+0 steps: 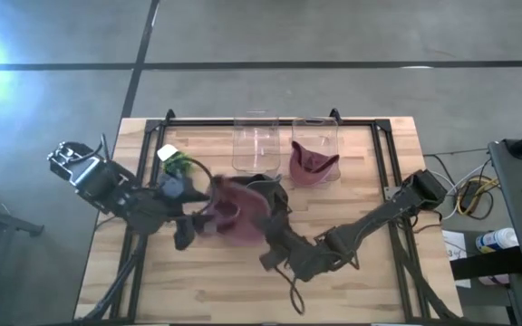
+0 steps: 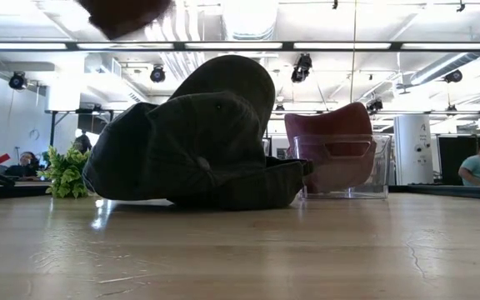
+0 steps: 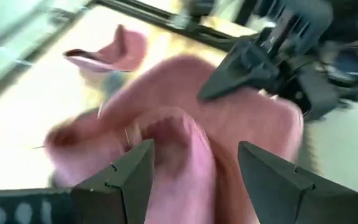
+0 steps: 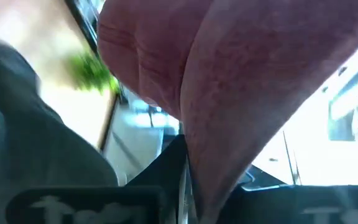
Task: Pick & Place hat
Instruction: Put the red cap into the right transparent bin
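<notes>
A pink hat [image 1: 234, 210] hung above the middle of the table [image 1: 361, 281], lifted clear of the wood, so that in the low view only a dark scrap of it [image 2: 123, 12] showed at the upper edge. The right gripper [image 1: 263, 210] reached in from the right edge and had its fingers pressed together on the hat's fabric; in its wrist view the cloth [image 4: 229, 81] draped straight down into the closed fingers. The left gripper [image 1: 188, 217] came in from the left edge, its fingers [image 3: 120, 180] spread wide on either side of a fold of the same hat [image 3: 185, 149], not closed on it. That view also showed the right gripper [image 3: 260, 59] farther off, clamped on the hat's other side.

Under the lifted hat, a dark green cap [image 2: 198, 142] lay on the wood near the table's centre, crown up, with its brim toward the right.

Farther back, two clear containers stood side by side at the far edge. The left container [image 1: 254, 145] held nothing visible. The right container [image 1: 316, 152] held another pink hat [image 1: 313, 166], which rose above its rim. A small green plant [image 1: 179, 164] sat near the far left corner, just beside a white tag [image 1: 166, 152].

Beyond the table, a person [image 2: 478, 167] sat at the far right of the room.
</notes>
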Robot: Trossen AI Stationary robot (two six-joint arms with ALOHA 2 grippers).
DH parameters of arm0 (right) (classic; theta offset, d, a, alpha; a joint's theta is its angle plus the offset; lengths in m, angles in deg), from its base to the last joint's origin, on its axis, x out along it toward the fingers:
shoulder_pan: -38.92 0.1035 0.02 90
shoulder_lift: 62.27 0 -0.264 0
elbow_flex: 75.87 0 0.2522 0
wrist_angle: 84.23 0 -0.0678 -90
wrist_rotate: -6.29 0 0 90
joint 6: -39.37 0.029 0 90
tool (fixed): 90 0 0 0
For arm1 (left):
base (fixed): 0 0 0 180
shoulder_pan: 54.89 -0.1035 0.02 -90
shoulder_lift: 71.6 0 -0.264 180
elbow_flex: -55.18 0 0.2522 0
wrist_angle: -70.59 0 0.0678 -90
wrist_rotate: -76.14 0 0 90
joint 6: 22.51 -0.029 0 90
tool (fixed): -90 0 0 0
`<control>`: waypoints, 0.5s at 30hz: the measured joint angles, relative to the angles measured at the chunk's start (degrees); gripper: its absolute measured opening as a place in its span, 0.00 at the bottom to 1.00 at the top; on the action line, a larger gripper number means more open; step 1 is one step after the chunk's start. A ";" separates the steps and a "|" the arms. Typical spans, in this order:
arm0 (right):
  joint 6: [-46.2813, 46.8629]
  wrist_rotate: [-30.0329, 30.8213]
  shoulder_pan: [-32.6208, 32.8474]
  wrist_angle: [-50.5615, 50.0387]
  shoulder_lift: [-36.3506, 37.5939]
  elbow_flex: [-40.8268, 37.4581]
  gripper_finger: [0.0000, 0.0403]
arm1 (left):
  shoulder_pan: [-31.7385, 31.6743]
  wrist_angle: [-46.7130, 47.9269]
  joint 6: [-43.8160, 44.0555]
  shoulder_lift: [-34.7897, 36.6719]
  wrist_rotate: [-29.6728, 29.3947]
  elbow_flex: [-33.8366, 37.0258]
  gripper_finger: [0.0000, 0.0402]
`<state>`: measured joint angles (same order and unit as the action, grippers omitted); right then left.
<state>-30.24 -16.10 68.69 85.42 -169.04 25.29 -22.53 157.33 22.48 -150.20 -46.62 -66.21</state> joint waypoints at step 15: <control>16.10 16.25 -9.38 0.02 7.68 -0.24 0.11 | 0.32 8.62 7.90 -0.11 -7.22 7.02 0.56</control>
<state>-14.14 0.16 59.31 85.44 -161.36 25.05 -22.22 165.95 30.38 -150.31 -53.84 -59.19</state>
